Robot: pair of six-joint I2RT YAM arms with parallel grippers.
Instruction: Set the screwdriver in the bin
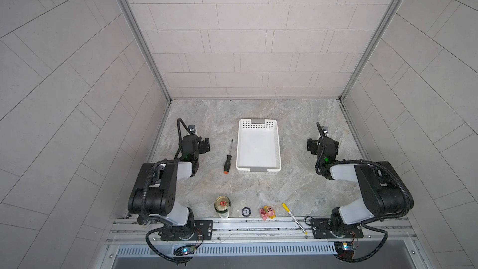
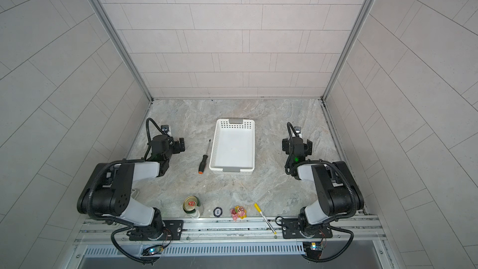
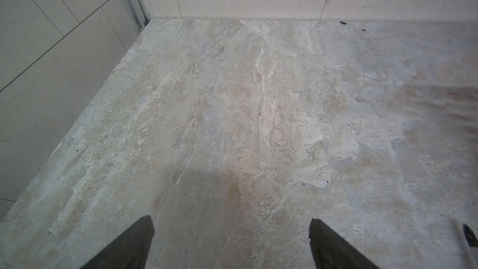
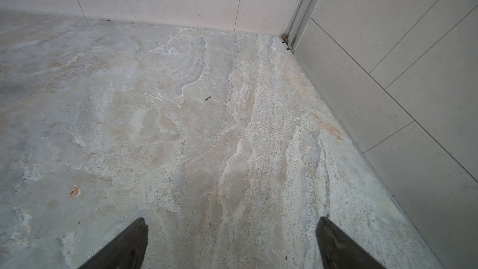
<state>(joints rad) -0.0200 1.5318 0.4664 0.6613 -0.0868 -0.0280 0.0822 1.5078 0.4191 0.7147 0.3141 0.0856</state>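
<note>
The screwdriver (image 1: 228, 161) (image 2: 203, 161) lies flat on the stone tabletop just left of the bin. Its orange cap points toward the front and its thin shaft toward the back wall. The bin (image 1: 257, 124) (image 2: 234, 124) is a shallow white tray at the table's middle, with nothing in it. My left gripper (image 1: 194, 143) (image 2: 168, 143) (image 3: 231, 218) hovers left of the screwdriver, open, with only bare table between its fingers. My right gripper (image 1: 323, 144) (image 2: 297, 144) (image 4: 231, 218) is right of the bin, also open with nothing between its fingers.
Along the front edge stand a gold-lidded can (image 1: 222, 204), a small black disc (image 1: 246, 211), a pink and yellow toy (image 1: 267, 212) and a yellow-capped pen (image 1: 293, 216). Tiled walls close in the table on the left, right and back.
</note>
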